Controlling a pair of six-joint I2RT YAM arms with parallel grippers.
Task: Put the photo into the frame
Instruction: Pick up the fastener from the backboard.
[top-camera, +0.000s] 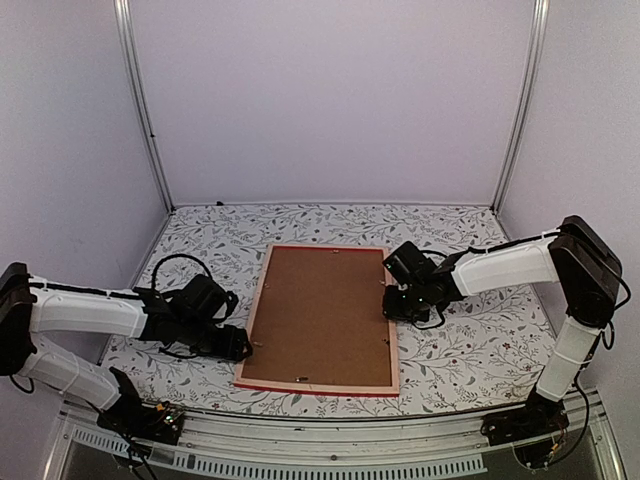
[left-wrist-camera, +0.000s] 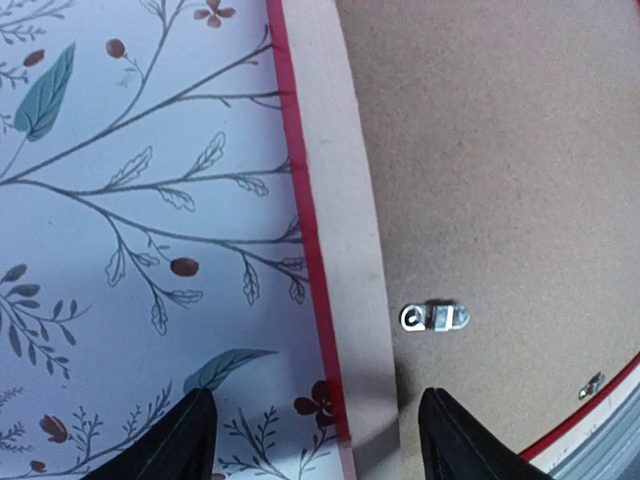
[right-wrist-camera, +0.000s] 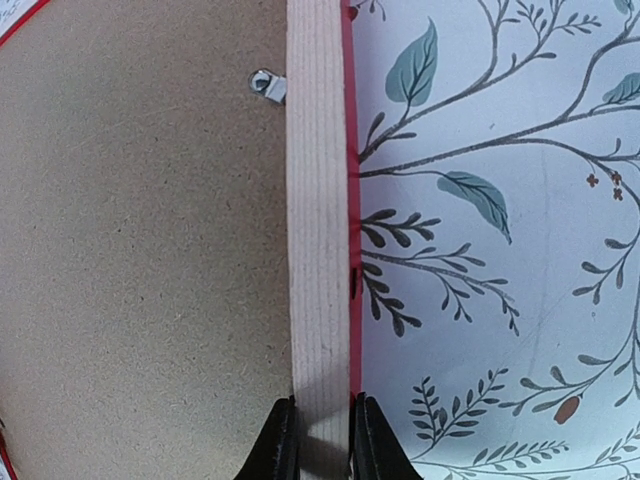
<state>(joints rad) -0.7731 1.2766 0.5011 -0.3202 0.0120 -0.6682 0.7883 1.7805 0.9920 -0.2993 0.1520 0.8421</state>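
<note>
The frame (top-camera: 252, 318) lies face down in the middle of the table, pale wood back up, red edges showing. A brown backing board (top-camera: 320, 315) fills it. The photo is hidden. My left gripper (top-camera: 243, 345) is open at the frame's left rail near the front corner. In the left wrist view its fingers (left-wrist-camera: 185, 440) stand wide apart on either side of the rail (left-wrist-camera: 345, 220). My right gripper (top-camera: 390, 305) is at the right rail. In the right wrist view it (right-wrist-camera: 322, 440) is shut on the rail (right-wrist-camera: 318, 200), one finger on each side.
Small metal tabs sit on the backing board by the rails (left-wrist-camera: 434, 318) (right-wrist-camera: 267, 86). The table has a floral-print cloth (top-camera: 470, 340). White walls stand at the back and sides. A metal rail (top-camera: 330, 450) runs along the near edge.
</note>
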